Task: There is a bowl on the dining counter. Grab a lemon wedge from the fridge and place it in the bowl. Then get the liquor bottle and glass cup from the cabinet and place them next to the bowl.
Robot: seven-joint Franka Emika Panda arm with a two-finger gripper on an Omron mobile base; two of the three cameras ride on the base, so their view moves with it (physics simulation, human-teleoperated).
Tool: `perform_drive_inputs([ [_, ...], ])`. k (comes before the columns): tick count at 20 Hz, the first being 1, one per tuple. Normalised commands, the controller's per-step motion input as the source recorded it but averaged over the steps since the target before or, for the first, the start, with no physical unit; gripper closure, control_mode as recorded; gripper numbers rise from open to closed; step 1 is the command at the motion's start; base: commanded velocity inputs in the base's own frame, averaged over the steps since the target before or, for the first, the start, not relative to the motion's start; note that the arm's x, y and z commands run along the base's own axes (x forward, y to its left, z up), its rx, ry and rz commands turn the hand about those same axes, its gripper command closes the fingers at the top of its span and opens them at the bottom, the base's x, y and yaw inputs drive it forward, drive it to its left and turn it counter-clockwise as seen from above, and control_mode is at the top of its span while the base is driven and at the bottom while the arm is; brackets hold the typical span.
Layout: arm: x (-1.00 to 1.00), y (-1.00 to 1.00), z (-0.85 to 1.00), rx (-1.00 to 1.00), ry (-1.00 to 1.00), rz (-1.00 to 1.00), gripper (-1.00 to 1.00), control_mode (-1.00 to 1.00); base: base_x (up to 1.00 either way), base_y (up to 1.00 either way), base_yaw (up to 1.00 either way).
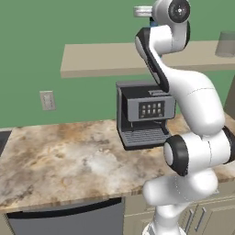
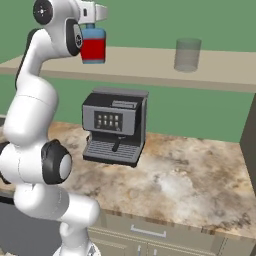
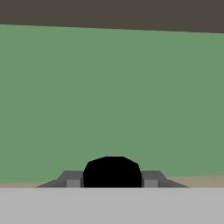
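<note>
One liquor bottle point(image 2: 93, 46) stands upright near our shelf's point(image 2: 150, 67) middle, cap upward, our gripper point(image 3: 112, 173) clamped around its black cap; the glass cup point(image 2: 187, 54) stands well apart.

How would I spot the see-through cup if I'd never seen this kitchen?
Look at the green wall and find the long tan shelf above the coffee machine. The glass cup stands on it, apart from the bottle: clear and greyish, not red and blue.
</note>
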Motion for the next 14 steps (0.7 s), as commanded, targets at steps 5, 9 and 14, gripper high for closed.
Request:
perform_drive_inputs([
  [5,-0.21,0.06,0.0,0.02,0.0,0.0,1.0,-1.0,0.0,0.0,0.0],
  [9,-0.5,0.0,0.0,0.04,0.0,0.01,1.0,-1.0,0.0,0.0,0.0],
  [14,-0.8,0.0,0.18,0.05,0.0,0.01,1.0,-1.0,0.0,0.0,0.0],
])
